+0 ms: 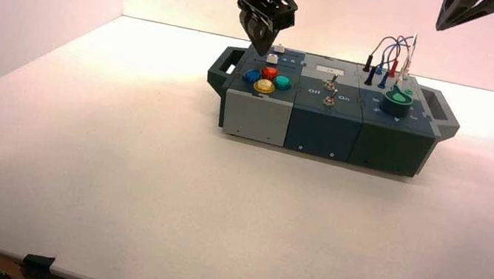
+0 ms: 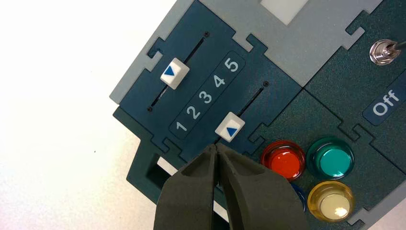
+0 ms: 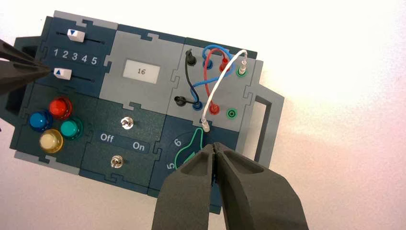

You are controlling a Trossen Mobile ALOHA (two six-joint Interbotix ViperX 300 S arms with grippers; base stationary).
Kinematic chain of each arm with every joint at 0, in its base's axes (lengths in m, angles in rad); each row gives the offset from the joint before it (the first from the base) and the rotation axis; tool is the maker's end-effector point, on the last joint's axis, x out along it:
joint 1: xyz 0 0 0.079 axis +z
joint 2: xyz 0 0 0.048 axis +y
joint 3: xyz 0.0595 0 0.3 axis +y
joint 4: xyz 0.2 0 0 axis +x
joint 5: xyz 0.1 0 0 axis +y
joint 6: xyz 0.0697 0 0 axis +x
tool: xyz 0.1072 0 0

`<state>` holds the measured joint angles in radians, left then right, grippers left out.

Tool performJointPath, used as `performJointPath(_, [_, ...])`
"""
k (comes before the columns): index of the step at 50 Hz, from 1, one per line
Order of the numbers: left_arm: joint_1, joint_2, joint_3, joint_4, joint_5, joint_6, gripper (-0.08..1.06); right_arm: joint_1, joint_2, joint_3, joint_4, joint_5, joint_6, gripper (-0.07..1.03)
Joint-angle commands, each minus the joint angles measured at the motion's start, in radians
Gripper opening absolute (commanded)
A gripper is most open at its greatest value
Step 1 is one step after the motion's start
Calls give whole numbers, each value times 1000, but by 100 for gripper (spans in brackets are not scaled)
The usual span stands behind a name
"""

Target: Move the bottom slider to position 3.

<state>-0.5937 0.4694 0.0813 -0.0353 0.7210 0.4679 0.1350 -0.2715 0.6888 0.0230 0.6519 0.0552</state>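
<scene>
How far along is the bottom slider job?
The left gripper is in place, shut, by the bottom slider's low-number side. The push looks in hand, though contact is unclear. Left: reaching 3; the slider looks nearer 2. The right gripper idles near the green knob.

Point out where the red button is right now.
From the camera above, the red button sits on the left part of the box, behind the yellow button and between the blue and green ones.
</scene>
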Motion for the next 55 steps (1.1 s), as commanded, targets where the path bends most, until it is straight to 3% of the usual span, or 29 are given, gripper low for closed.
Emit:
performJointPath(1, [3,-21,-28,2,-3,6,-3,3,-17,-11,0,-6,2,-2])
performJointPath(55, [0,2,-61,-2,11,6,-3,2,12,-9,0,-14,5,-2])
